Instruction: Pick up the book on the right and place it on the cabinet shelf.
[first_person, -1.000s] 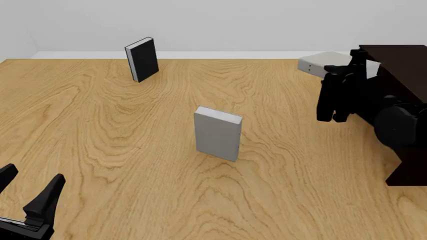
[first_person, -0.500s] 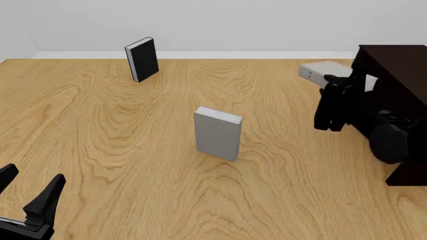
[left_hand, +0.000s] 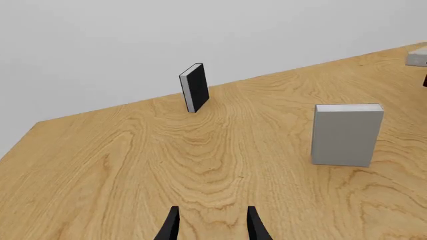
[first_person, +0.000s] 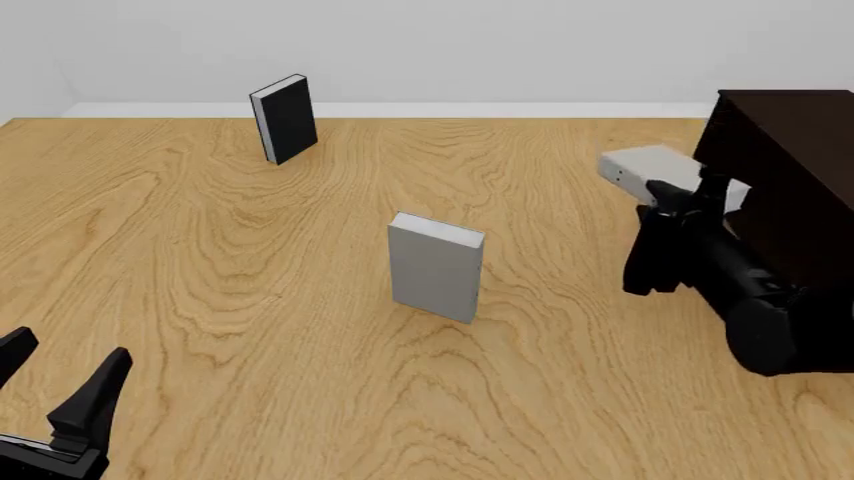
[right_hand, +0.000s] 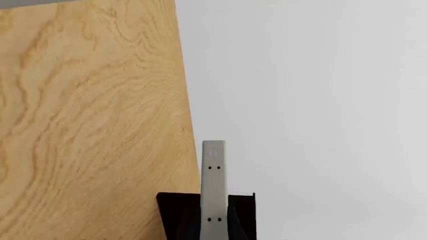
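Note:
The thin light-grey book lies flat in the air beside the dark brown cabinet, at the table's right. My right gripper is shut on it. In the right wrist view the book's spine, with small dark dots, sticks out from between the black fingers. I cannot make out the cabinet shelf from these views. My left gripper hovers open over the near left corner, holding nothing; its two fingertips show apart in the left wrist view.
A thicker plain grey book stands upright mid-table, also seen as the grey book in the left wrist view. A black book stands at the far left, near the back wall.
My right gripper and the thin book have shifted nearer to the camera and lower in the front view, beside the cabinet's left face. The left arm has stayed still.

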